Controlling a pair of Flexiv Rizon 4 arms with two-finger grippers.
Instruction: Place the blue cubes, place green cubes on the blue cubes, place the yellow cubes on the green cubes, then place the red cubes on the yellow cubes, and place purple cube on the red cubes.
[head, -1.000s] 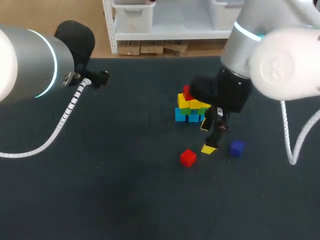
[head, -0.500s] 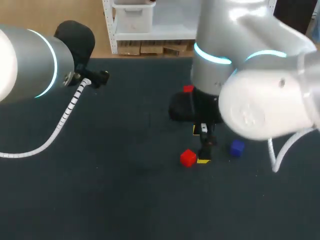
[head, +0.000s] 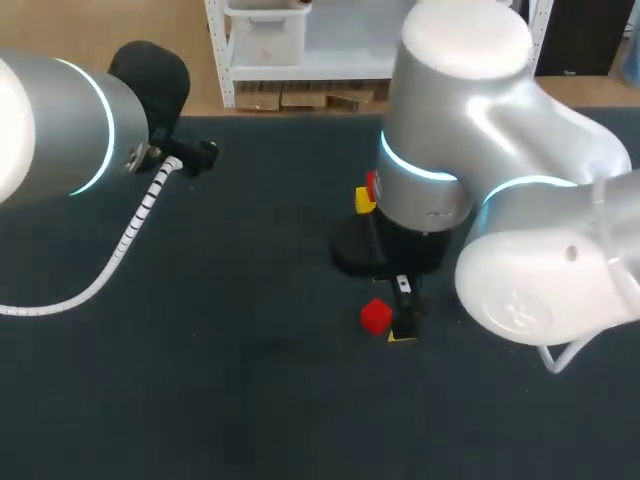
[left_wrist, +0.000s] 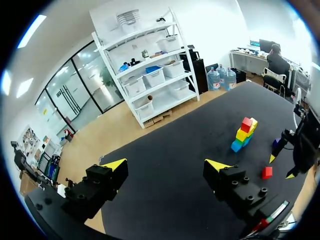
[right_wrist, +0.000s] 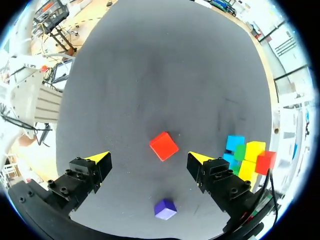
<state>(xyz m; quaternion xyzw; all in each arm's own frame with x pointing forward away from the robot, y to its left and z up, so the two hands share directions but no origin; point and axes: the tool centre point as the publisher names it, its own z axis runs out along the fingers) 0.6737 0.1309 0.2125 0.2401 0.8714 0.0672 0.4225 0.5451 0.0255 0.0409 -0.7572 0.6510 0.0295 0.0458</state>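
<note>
Right end effector (right_wrist: 148, 157) hangs spread wide above the loose red cube (right_wrist: 163, 145), purple cube (right_wrist: 164, 209) nearby; left end effector (left_wrist: 166, 164) spread too.

A wide, flat counter (head: 240, 400) covered in dark charcoal, matte, faintly speckled material, with a straight far edge.

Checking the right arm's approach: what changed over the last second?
The right arm swung in over the stack, hiding most of it and the purple cube in the head view. Its pincer shifted closer to the loose red cube, open, holding nothing. Nothing gripped or released. Red cube and left arm unmoved.
</note>
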